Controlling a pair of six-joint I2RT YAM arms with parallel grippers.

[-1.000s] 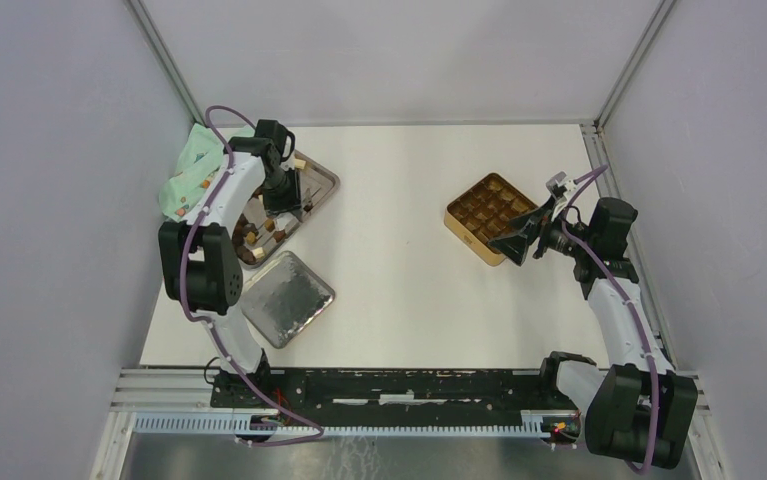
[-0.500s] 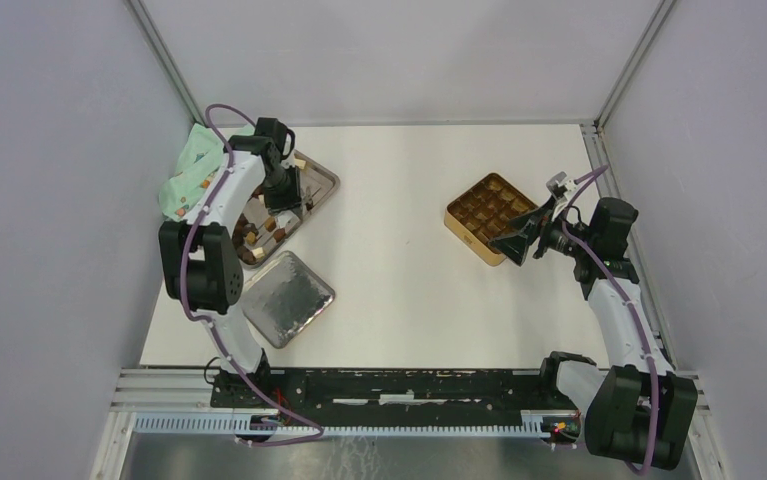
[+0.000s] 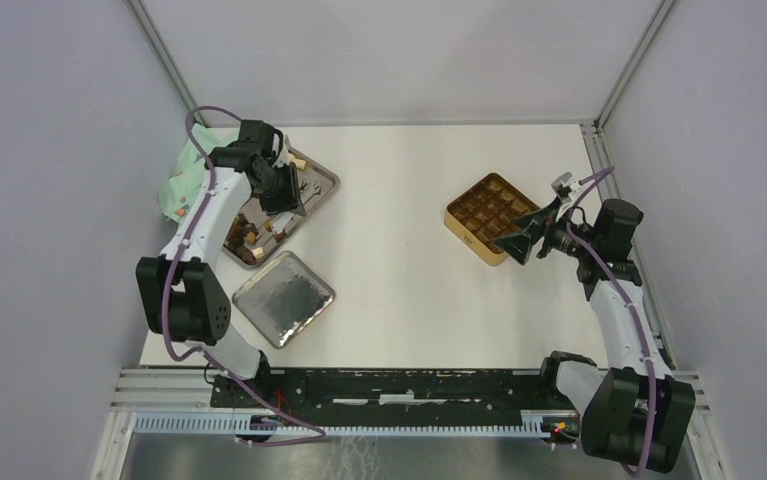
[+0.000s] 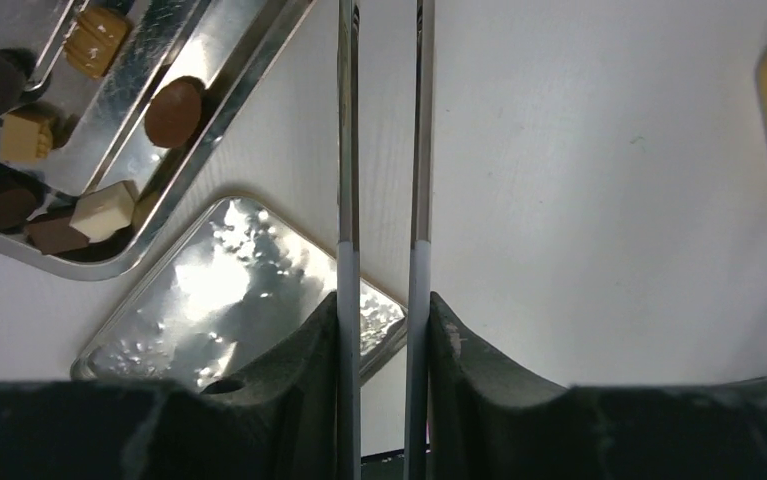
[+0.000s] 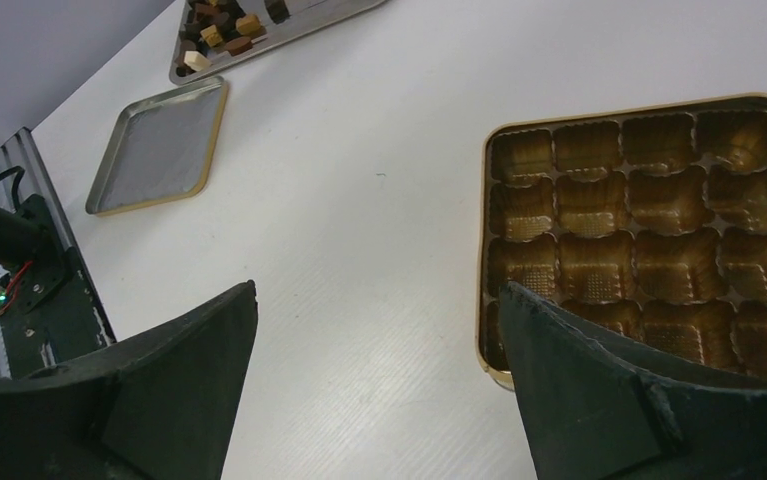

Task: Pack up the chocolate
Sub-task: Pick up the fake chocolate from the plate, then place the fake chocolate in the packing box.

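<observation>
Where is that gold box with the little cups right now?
Seen from above, the gold tin lies on the right side of the table, directly in front of the open right pincer, far from the chocolate at the left.

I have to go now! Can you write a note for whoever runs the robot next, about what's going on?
Left gripper: jaws shut on metal tongs above the tray; tong tips out of view, so a held piece cannot be confirmed.
Right gripper: jaws open, empty, beside the gold tin.
Chocolate: in the tray.
Done: nothing packed; the tin's visible cups are empty.
To do: move the pieces into the tin.
</observation>
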